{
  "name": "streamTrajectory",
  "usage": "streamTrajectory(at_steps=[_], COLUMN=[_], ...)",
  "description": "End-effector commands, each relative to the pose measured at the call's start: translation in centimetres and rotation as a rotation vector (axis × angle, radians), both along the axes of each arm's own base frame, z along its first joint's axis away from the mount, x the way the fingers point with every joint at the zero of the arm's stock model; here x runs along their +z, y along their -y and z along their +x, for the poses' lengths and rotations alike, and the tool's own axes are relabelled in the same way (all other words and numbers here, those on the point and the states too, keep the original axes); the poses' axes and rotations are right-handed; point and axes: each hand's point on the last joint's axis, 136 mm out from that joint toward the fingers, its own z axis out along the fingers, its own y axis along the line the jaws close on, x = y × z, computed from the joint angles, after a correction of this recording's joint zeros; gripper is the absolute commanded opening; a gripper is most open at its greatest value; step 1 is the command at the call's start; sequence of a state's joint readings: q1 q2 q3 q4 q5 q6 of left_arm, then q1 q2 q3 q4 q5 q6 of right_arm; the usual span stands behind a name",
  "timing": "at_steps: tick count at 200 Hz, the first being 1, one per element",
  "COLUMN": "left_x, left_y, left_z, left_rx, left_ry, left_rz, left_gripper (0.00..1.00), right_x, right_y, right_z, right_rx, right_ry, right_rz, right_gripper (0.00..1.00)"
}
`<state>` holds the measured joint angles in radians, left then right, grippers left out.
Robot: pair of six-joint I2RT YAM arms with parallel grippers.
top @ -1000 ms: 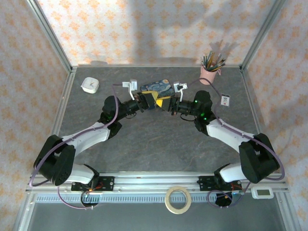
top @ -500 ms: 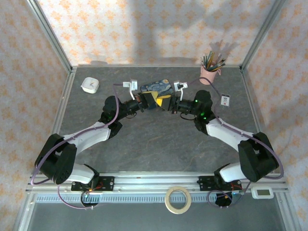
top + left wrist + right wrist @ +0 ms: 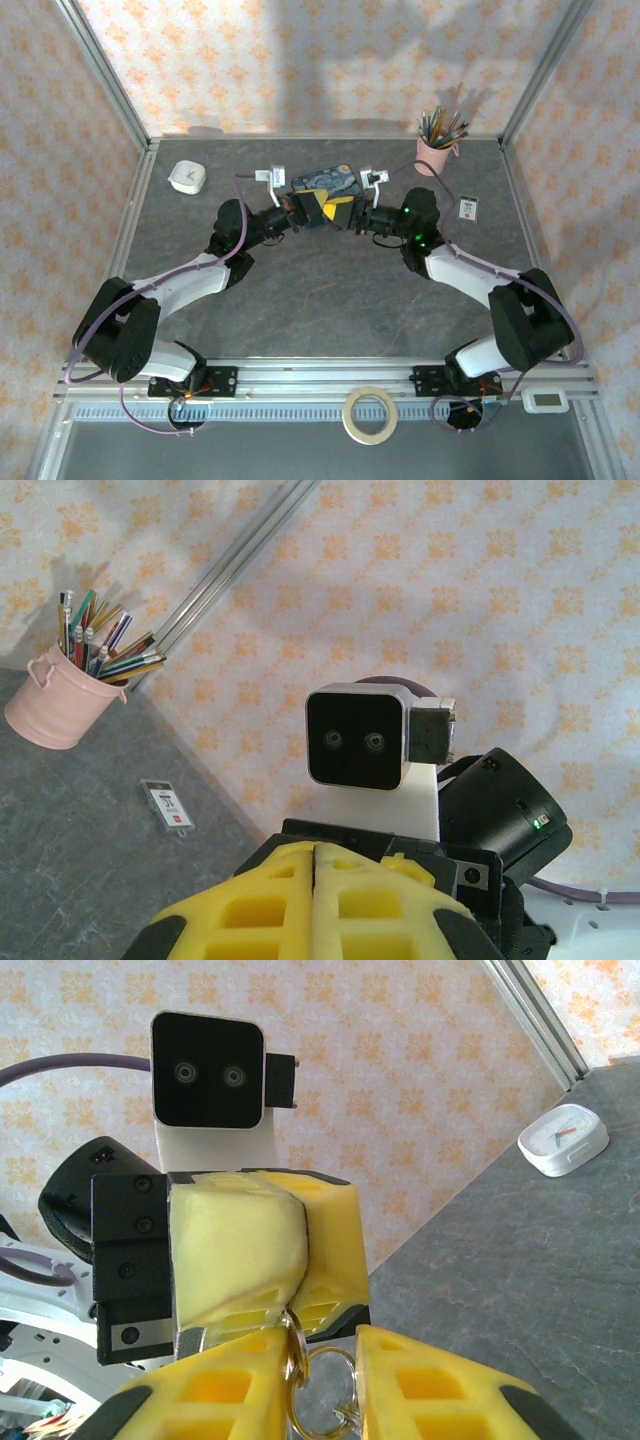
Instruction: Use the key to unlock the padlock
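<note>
Key ring [image 3: 325, 1380] perhaps under left gripper [image 3: 314, 860], right gripper [image 3: 322, 1348] parted, table [image 3: 330, 300] open nearside

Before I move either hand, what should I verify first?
1. Left hand shut: ok.
2. Silver metal ring hanging at the left hand's fingertips: ok.
3. Right hand open: ok.
4. Right hand clear of that ring: not ok, the ring sits between its fingers.
5. Tiny dark grey metal padlock and key located: cannot tell.
6. Blue starry patterned box clear of both hands: cannot tell, they work right beside it.
</note>
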<state>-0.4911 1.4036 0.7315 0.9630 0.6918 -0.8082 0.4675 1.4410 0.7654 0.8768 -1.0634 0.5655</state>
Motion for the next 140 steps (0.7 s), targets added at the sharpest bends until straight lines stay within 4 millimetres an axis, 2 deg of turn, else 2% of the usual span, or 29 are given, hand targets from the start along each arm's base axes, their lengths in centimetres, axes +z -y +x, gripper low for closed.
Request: streamTrajectory(at_steps=[1,40,45,60,84,93,103,110,119,129,140], left_x=[1.5,1.0,1.0,1.0,1.2,1.0,0.2,-0.6,-2.0,-4.6,-7.1], left_y=[0.8,1.1,1.1,1.1,0.4,-0.4,-2.1,-3.4,-4.9,-6.6,-7.1], left_z=[-1.1,-1.0,-1.0,-1.0,-0.5,0.1,1.3,2.3,3.6,5.0,5.7], left_rx=[-0.047,-0.054,-0.054,-0.051,-0.004,0.048,0.144,0.216,0.306,0.408,0.445], left_ry=[0.062,0.048,0.047,0.047,0.039,0.023,-0.017,-0.053,-0.106,-0.203,-0.261], left_rz=[-0.031,-0.027,-0.027,-0.029,-0.030,-0.027,-0.020,-0.007,0.021,0.079,0.131], left_gripper=[0.00,0.00,0.00,0.00,0.00,0.23,0.53,0.67,0.70,0.70,0.67], right_x=[1.4,1.8,1.8,1.6,1.1,0.5,-0.7,-1.6,-2.8,-4.5,-6.4], right_y=[0.1,0.2,0.2,0.2,0.4,0.7,1.2,1.7,2.4,3.3,4.4], right_z=[0.4,0.2,0.1,0.1,0.4,0.9,1.6,2.1,2.7,3.6,4.7], right_rx=[-0.010,-0.009,-0.005,-0.003,-0.026,-0.057,-0.105,-0.141,-0.181,-0.246,-0.330], right_ry=[0.047,0.057,0.057,0.055,0.051,0.046,0.033,0.024,0.001,-0.034,-0.072], right_rz=[0.035,0.049,0.050,0.048,0.030,0.008,-0.033,-0.061,-0.094,-0.140,-0.196], right_gripper=[0.22,0.23,0.20,0.00,0.00,0.00,0.00,0.00,0.00,0.00,0.00])
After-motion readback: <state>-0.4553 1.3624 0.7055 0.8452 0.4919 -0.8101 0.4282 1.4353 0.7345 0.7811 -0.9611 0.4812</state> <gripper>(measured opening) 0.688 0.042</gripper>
